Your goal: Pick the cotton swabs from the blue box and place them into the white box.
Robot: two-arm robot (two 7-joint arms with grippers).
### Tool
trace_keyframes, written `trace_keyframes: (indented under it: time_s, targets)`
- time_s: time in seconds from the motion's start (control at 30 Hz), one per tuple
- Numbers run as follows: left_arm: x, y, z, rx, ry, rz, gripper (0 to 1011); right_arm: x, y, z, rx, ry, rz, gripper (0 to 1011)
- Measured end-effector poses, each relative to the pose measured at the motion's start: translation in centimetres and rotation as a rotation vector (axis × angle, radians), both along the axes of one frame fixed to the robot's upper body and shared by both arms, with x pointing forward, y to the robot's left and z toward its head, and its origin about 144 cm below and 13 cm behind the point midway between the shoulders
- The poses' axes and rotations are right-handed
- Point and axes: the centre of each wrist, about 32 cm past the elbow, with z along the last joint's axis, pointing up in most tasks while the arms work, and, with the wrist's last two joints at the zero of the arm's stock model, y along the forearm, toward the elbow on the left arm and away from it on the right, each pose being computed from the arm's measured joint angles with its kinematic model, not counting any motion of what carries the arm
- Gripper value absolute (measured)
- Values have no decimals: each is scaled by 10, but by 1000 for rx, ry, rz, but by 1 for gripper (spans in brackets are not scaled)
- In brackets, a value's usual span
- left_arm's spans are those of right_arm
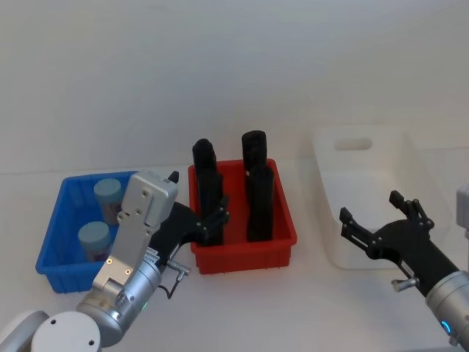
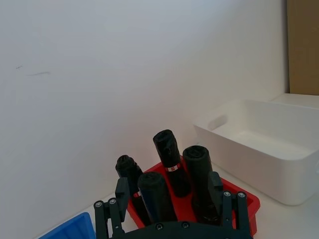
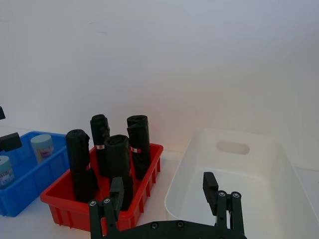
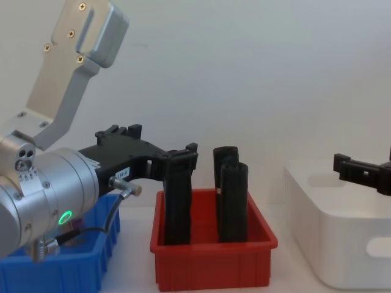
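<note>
Your two small clear cylindrical jars of cotton swabs (image 1: 108, 196), each with a grey-blue lid, stand upright in the low bright blue plastic box (image 1: 50, 246) at the lower left of the head view, one behind the other. Your left gripper (image 1: 198, 198) sits just to the right of them, over the seam between the blue box and the red plastic bin (image 1: 242, 255) at the centre. Its silver wrist housing (image 1: 143, 213) overlaps the blue box's right wall. The fingers are spread wide and grip nothing. The left wrist view shows them far apart at the bottom of the frame, with the four tall black rolls (image 2: 167, 149) standing in the red bin beyond them. In the head view the nearer finger is close against the front-left roll, but you cannot tell from here whether it touches. The jars lie to the left of the fingertips, outside the gap between the jaws.

Your right gripper (image 1: 370, 207) hangs at the lower right of the head view, over the near edge of the smooth white plastic box (image 1: 326, 172) with rounded corners and a handle cutout. Its fingers are also apart and bare. In the right wrist view the jars show at the far left edge, with the red bin between them and this gripper.
</note>
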Motion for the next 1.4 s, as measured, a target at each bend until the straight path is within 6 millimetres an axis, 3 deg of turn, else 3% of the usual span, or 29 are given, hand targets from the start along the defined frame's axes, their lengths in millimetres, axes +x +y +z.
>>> trace_keyframes:
  time_s: [1.4]
  targets:
    - [0,0,0,0,0,0,1004,0,0,0,0,0,0,1002]
